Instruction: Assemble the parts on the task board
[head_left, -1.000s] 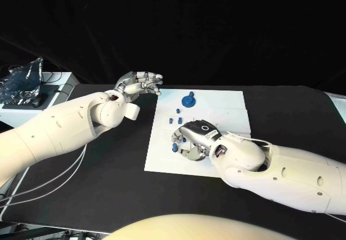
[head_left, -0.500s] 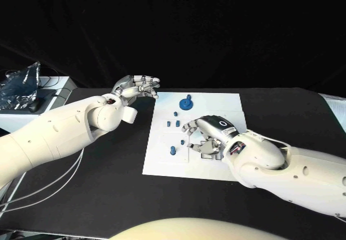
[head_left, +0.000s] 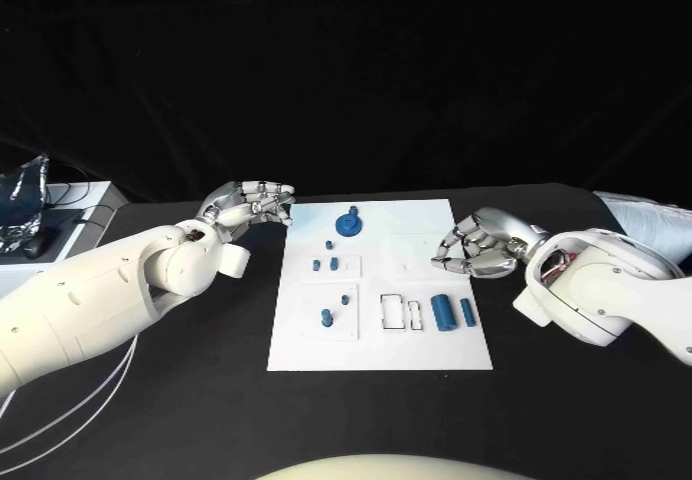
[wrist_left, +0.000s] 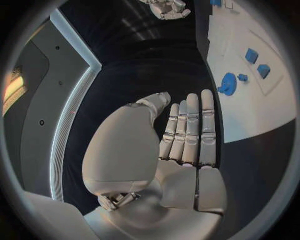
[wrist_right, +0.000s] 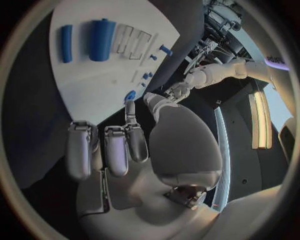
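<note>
beside the task board (head_left: 378, 345), right hand (head_left: 476, 247) hovers empty, fingers loosely curled.

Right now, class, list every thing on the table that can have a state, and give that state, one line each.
Left hand: holds nothing, fingers straight and together, beside the board's far left corner.
Right hand: holds nothing, fingers curled, at the board's right edge.
White board: flat on the table.
Two blue cylinders: lying side by side on the board.
Round blue part: on the board's far end.
</note>
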